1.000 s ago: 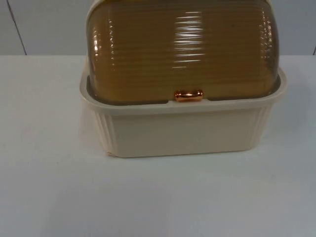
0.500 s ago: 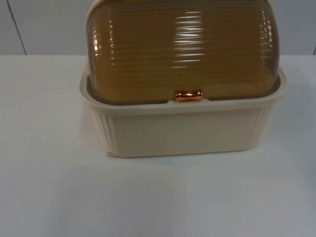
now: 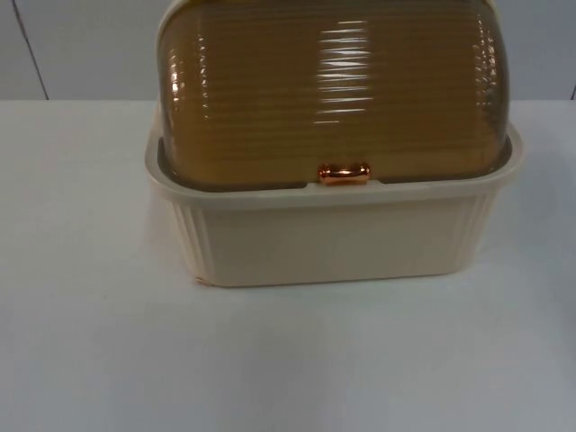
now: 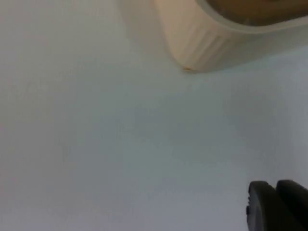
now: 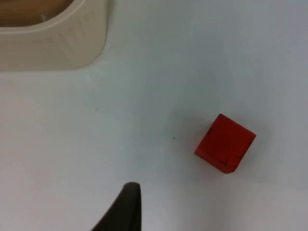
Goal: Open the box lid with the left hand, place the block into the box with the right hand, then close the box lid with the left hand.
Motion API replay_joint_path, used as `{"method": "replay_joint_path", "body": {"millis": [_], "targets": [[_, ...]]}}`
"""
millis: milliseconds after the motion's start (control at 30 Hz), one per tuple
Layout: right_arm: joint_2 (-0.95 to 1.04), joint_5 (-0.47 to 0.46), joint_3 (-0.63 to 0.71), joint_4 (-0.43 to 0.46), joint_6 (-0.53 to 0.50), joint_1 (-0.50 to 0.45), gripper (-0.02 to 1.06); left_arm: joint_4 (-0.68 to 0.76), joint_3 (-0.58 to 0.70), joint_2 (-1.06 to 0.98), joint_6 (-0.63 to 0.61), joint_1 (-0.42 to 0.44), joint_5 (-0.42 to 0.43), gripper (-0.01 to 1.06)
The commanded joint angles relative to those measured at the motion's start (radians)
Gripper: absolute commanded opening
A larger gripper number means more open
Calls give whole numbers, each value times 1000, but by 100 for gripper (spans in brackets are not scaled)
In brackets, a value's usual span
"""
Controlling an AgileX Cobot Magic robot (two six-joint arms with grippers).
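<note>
**Lid shut, red cube still out on the table**

The left gripper (image 4: 276, 204) hangs above bare table, off a ribbed lower corner of the box; two black fingertips (image 4: 262, 204) sit side by side with barely a gap between them, nothing held, though how far the pincer really stands open cannot be told from so little. The right gripper (image 5: 126, 204) hovers over the table too, near another rounded corner of the box. One dark tapering fingertip shows there, with nothing in its grasp; its opening cannot be told.

The red block (image 5: 225, 143) lies on the white table top (image 3: 81, 342), well apart from the box and just beyond the right fingertip, turned at an angle to it. It touches nothing else. It is a small cube with crisp edges and a matte face, casting a faint shadow.

The box (image 3: 333, 238) stands in the middle of the table, in front of the grey partition wall (image 3: 81, 49). Its cream plastic base has a broad smooth rim and fluted, rounded corners. The lid (image 3: 333, 90) is down: a domed, translucent amber cover with fine horizontal ribbing that catches the light. A small shiny copper-coloured handle (image 3: 343, 174) sits at the middle of the lid's front edge, resting against the rim.
</note>
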Motion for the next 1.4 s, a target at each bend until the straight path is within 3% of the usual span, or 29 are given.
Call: {"method": "replay_joint_path", "body": {"millis": [0,167,333,367,500,533,700,733,867,1000,1367], "targets": [[-2,-8,-4,-22,-4,-6,105,-235,-32,123,203,-6,9,0],[-2,-6,-4,-22,-4,-6,105,-216,-108,256,237,-58,5,0],[-2,-10,-4,-22,-4,-6,105,49,-301,460,114,-335,-103,0],[-2,-10,-4,-22,-4,-6,105,49,-301,460,114,-335,-103,0],[-2,-12,-4,-22,-4,-6,105,351,-422,593,28,-573,-173,0],[-2,-12,-4,-22,-4,-6,105,351,-422,593,28,-573,-173,0],[-2,-17,-4,-22,-4,-6,105,774,-456,735,-162,-808,-207,0],[-2,-17,-4,-22,-4,-6,105,774,-456,735,-162,-808,-207,0],[-2,-17,-4,-22,-4,-6,105,1146,-456,841,-449,-947,-220,0],[-2,-17,-4,-22,-4,-6,105,1234,-456,906,-526,-991,-305,0],[-2,-17,-4,-22,-4,-6,105,1229,-456,963,-558,-991,-442,0]]}}
